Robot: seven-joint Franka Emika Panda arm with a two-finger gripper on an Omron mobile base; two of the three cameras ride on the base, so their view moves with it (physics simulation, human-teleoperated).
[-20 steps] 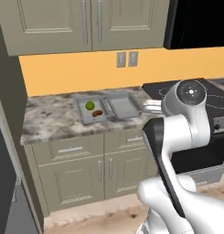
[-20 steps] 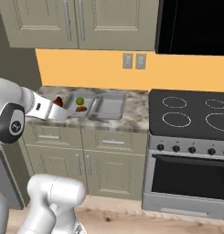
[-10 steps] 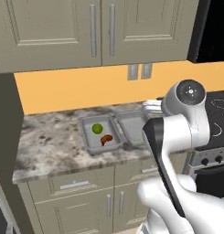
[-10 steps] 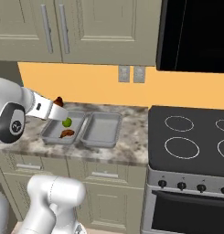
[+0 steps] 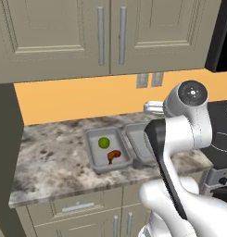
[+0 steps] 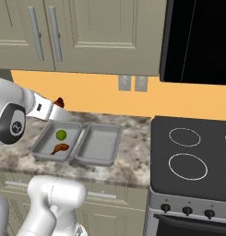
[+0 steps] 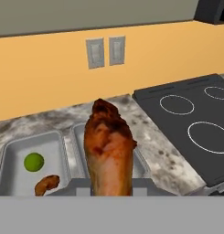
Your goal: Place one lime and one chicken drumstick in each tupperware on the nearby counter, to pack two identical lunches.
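Your gripper [image 7: 111, 189] is pinching a chicken drumstick [image 7: 109, 148] above the counter [image 5: 54, 162] — the left tupperware [image 6: 43, 146] holds a lime [image 6: 61, 134] and a drumstick [image 6: 60, 148], the right tupperware [image 6: 99, 144] sits beside it — no readable writing anywhere

You get even, flat rendered light with no glare and no harsh highlights anywhere. Soft shade sits under the upper cabinets [image 5: 110, 37] and inside the left tray [image 6: 56, 140]. Edges stay straight, textures look slightly soft, and the close drumstick [image 7: 109, 151] appears coarse-grained.
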